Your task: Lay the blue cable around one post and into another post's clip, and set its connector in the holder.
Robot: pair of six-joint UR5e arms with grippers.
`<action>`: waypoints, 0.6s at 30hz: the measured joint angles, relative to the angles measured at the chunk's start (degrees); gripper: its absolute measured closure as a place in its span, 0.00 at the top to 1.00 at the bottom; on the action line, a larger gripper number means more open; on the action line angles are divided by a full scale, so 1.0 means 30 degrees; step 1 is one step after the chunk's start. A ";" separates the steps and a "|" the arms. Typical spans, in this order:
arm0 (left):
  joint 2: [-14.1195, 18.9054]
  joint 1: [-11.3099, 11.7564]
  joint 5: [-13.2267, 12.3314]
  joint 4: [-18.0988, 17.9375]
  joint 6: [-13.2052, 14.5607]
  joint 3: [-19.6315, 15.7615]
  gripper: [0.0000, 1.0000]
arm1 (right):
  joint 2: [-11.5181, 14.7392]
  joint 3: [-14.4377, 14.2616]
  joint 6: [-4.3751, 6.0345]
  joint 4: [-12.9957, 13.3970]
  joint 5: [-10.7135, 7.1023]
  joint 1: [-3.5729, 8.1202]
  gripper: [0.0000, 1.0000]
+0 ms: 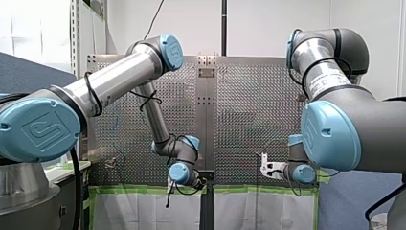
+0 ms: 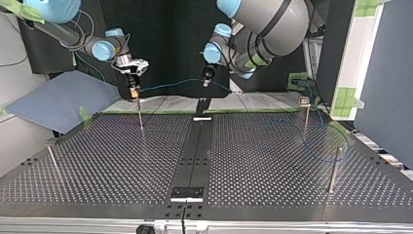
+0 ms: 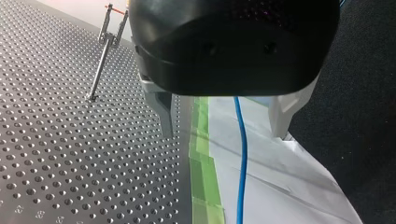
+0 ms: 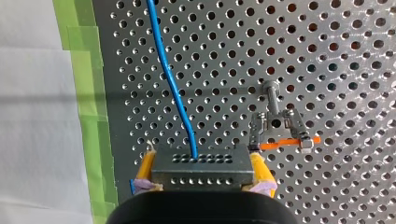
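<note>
The thin blue cable (image 4: 173, 88) comes out of a grey perforated metal connector block (image 4: 201, 162). My right gripper (image 4: 203, 174) clamps the block between its yellow-padded fingers, above the far left of the perforated metal table (image 2: 263, 165) as the top view shows it. Just beside the block stands a slim metal post (image 4: 276, 125) with a clip and an orange band.

From there the cable runs through the air to my left gripper (image 3: 224, 134). Its metal fingers are spread, and the cable hangs free between them, touching neither. Beyond that it drops to the table's right side and loops near a clip-topped post (image 2: 305, 105) and a plain steel post (image 2: 333, 168). Whether it truly passes round either one is too faint to tell.

The risks, as I judge them:
- With nothing pinching the span, a pull from my right arm could drag the loop off the right-hand posts.
- The same pull could draw the cable out from between the spread fingers.
- The block sits so close to the clip that a small sideways move might knock it.
- Too much tension could strain the cable where it enters the block.
</note>
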State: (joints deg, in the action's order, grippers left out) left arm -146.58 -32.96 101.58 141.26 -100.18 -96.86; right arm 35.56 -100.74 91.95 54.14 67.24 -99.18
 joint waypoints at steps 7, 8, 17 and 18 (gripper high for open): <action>0.0005 -0.0049 0.0019 -0.0155 -0.0060 0.0010 0.94 | -0.0001 -0.0001 -0.0001 -0.0020 0.0001 0.0006 0.02; 0.0006 -0.0052 0.0019 -0.0178 -0.0068 0.0015 0.94 | -0.0001 0.0000 0.0000 -0.0022 0.0000 0.0004 0.02; 0.0008 0.0032 0.0011 -0.0235 -0.0090 0.0011 0.30 | 0.0000 -0.0003 0.0000 -0.0026 0.0000 0.0007 0.02; 0.0003 0.0041 -0.0002 -0.0235 -0.0087 0.0010 0.25 | 0.0000 -0.0004 -0.0001 -0.0026 0.0000 0.0006 0.02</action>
State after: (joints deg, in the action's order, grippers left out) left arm -146.58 -32.84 101.57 140.55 -100.44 -96.83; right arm 35.56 -100.75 91.95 54.07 67.24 -99.16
